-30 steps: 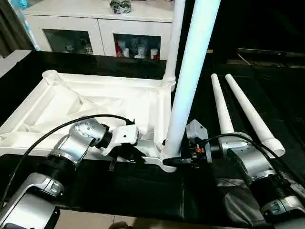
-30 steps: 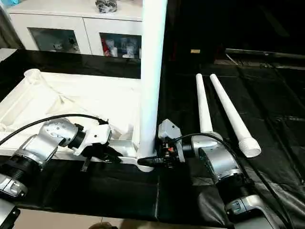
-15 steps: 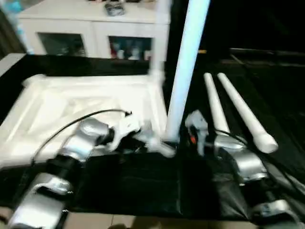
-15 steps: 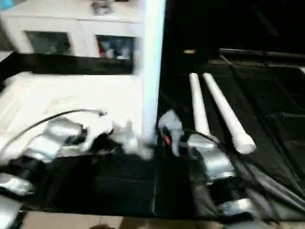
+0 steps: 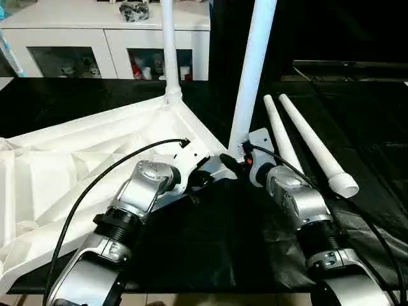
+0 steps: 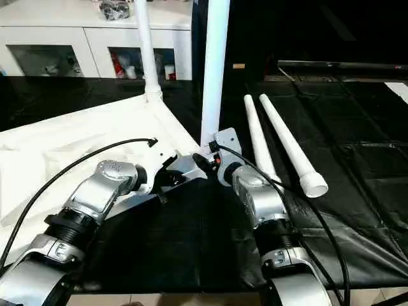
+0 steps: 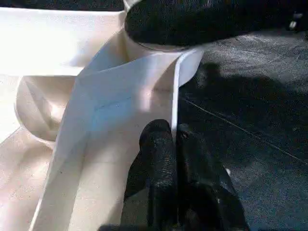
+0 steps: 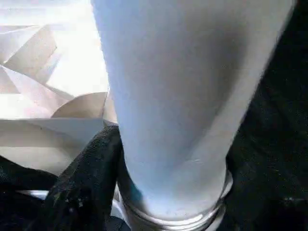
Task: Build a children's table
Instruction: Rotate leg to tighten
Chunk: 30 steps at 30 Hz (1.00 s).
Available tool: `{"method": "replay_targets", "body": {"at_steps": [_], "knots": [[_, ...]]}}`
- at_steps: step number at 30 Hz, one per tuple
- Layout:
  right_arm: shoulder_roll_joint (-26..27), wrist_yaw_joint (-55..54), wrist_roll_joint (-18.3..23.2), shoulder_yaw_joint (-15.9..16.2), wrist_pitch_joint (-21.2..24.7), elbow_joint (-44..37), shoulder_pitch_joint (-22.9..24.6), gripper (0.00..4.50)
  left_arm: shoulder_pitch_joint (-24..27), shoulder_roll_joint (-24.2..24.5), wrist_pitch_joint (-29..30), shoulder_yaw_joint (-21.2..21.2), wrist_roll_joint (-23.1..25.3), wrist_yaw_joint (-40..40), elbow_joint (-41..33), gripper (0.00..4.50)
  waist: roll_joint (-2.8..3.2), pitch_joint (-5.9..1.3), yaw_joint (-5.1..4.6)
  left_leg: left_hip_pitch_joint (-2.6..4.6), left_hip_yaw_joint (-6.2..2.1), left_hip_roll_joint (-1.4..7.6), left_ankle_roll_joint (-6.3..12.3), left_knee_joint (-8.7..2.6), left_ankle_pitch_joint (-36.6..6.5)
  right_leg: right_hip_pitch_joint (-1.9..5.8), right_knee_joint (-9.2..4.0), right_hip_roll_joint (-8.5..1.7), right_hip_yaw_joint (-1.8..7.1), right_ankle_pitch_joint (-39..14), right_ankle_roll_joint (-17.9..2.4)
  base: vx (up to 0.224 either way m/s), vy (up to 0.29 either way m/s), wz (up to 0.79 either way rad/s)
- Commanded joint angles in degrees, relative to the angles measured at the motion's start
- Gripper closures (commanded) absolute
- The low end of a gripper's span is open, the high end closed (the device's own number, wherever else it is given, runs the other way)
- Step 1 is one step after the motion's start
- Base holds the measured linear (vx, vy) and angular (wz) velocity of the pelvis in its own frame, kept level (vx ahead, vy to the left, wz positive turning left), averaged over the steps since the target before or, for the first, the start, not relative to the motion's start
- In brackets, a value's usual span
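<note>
**Table top upside down, two legs upright, both grippers at the near corner**

The white plastic square table top [image 5: 76, 159] is seen lying ribbed underside up on the black cloth-covered work surface [image 5: 210, 248], spreading toward nine o'clock in the head views. Two white tapered tube legs are stood upright in its round corner sockets: a thinner-looking far leg [image 5: 169, 51] at twelve o'clock and a near leg [image 5: 252, 70] at about one o'clock from the picture's centre. Two loose white tube legs [image 5: 306, 143] are laid side by side on the black cloth at about three o'clock from the near leg, just apart from the top.

The left gripper [image 7: 171, 144] is shown in the left wrist view with its two black fingers pressed together, clamping the thin white rim wall of the top just short of the corner socket; in the head views this grip is seen just beyond the wrist.

The right gripper [image 5: 231, 164] is placed at the base of the near leg. In the right wrist view the leg's wide lower end and its ringed collar are seen close up, with one black finger [image 8: 86, 183] wrapped against one side; the jaws stand apart around the leg.

Beyond the work surface, at eleven o'clock, a white cabinet with glass doors [image 5: 108, 44] is seen.
</note>
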Motion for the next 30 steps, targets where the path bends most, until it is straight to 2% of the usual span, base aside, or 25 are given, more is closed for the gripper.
{"method": "replay_targets", "body": {"at_steps": [1,3,4,5,7,8,11,13,15,16,17,20,24,28,30], "knots": [[4.63,3.66,1.12,5.09,0.11,0.81,0.32,1.02,-2.26,-2.36,-1.54,-0.96,-0.46,2.10,-2.50,4.50,0.18,-3.99,0.18,0.45,-2.04,3.45,2.59,-3.72,-9.47,3.18,-5.05,-5.99,3.85,-13.71,-9.79,0.000,0.000,0.00],[4.13,4.37,1.36,5.08,-0.46,-0.10,1.13,0.66,-1.87,-1.32,-2.52,-1.12,-0.38,1.06,-2.44,4.50,0.19,-3.90,0.09,0.50,-2.04,3.41,2.62,-3.75,-9.91,3.18,-5.21,-5.96,3.81,-14.60,-9.60,0.000,0.000,0.00],[3.42,5.28,1.45,5.21,-0.97,-1.20,2.08,0.61,-1.52,-0.15,-3.79,-1.40,-0.33,-0.19,-2.35,4.50,0.51,-3.82,0.01,0.54,-2.06,3.40,2.47,-3.77,-10.74,3.06,-5.46,-5.94,3.78,-15.74,-9.22,0.000,0.000,0.00],[2.95,5.81,1.72,5.05,-1.06,-1.85,2.62,0.61,-1.39,0.43,-4.50,-1.51,-0.38,-0.93,-2.21,4.50,0.36,-3.93,0.06,0.50,-2.10,3.44,2.41,-3.81,-10.95,3.17,-5.41,-5.98,3.84,-15.71,-8.82,0.000,0.000,0.00],[2.14,7.09,2.38,4.72,-1.68,-3.23,3.72,0.29,-1.16,1.39,-4.93,-1.45,-0.68,-2.08,-2.10,4.50,0.43,-3.99,0.03,0.46,-2.14,3.51,2.46,-3.85,-10.33,3.22,-5.14,-5.89,3.90,-13.75,-9.00,0.000,0.000,0.00],[1.35,7.99,2.85,4.42,-1.75,-4.18,4.43,0.20,-1.14,2.07,-5.67,-1.54,-0.69,-2.87,-1.74,4.50,0.55,-4.09,0.04,0.38,-2.17,3.58,2.62,-3.84,-9.57,3.26,-4.86,-5.90,3.91,-11.90,-9.65,0.000,0.000,0.00],[-2.14,12.50,4.34,3.51,-2.35,-7.64,7.13,0.05,-1.27,4.58,-8.27,-1.75,-0.79,-5.85,-0.33,4.50,0.55,-4.10,0.11,0.27,-2.08,3.46,3.35,-3.71,-9.78,3.52,-4.85,-5.86,3.87,-10.66,-9.82,0.000,0.000,0.00],[-4.07,14.98,4.97,3.24,-2.43,-8.96,8.33,0.05,-1.36,5.69,-9.28,-1.96,-0.72,-6.93,0.27,4.50,0.67,-4.02,0.15,0.35,-2.08,3.55,3.31,-3.76,-10.07,3.34,-4.90,-5.88,3.84,-11.30,-10.10,0.000,0.000,0.00],[-5.23,16.34,5.25,3.10,-2.58,-9.64,9.01,0.05,-1.33,6.33,-10.01,-2.29,-0.73,-7.81,0.44,4.50,0.54,-3.85,0.28,0.41,-2.07,3.47,3.20,-3.76,-11.09,3.34,-5.25,-5.94,3.81,-13.93,-9.63,0.000,0.000,0.00],[-7.43,18.56,5.98,2.52,-2.40,-11.08,10.29,0.05,-1.06,7.47,-10.92,-2.88,-0.86,-9.87,0.43,4.50,0.24,-3.82,0.30,0.40,-2.04,3.47,3.17,-3.79,-11.16,3.36,-5.38,-5.94,3.80,-14.73,-9.37,0.000,0.000,0.00],[-8.51,19.75,6.38,2.23,-2.22,-11.95,11.00,0.05,-0.92,8.04,-11.63,-3.19,-0.91,-10.94,0.46,4.50,0.33,-3.84,0.54,0.46,-2.06,3.50,3.22,-3.75,-11.01,3.34,-5.37,-5.93,3.86,-15.55,-8.73,0.000,0.000,0.00],[-12.65,25.42,7.95,2.16,-1.88,-15.63,13.54,0.05,-0.17,9.48,-13.61,-4.09,-1.62,-14.81,0.13,4.50,0.39,-3.94,0.96,0.49,-2.02,3.71,3.65,-3.72,-9.92,3.15,-5.17,-5.92,3.90,-13.99,-9.03,0.000,0.000,0.00],[-16.03,30.29,8.81,2.69,-2.90,-17.21,14.46,0.05,0.65,11.21,-17.83,-5.68,-2.13,-20.19,0.02,4.50,0.19,-3.95,1.58,0.39,-1.92,3.69,4.18,-3.64,-9.58,3.24,-5.12,-5.93,3.86,-13.48,-9.04,0.000,0.000,0.00],[-17.23,31.21,8.65,2.84,-3.74,-17.12,14.06,0.05,1.13,12.40,-20.58,-6.89,-2.75,-23.92,-0.20,4.50,0.20,-3.88,1.92,0.56,-1.89,3.76,3.70,-3.70,-10.00,2.96,-5.24,-5.99,3.81,-15.69,-8.94,0.000,0.000,0.00],[-17.86,32.50,8.62,3.59,-4.77,-17.36,13.58,0.05,1.55,13.81,-21.93,-8.28,-3.19,-28.23,-0.76,4.50,0.15,-3.86,2.27,0.67,-1.91,3.89,3.43,-3.78,-10.24,2.87,-5.26,-6.08,3.85,-16.42,-8.74,0.000,0.000,0.00]]}}
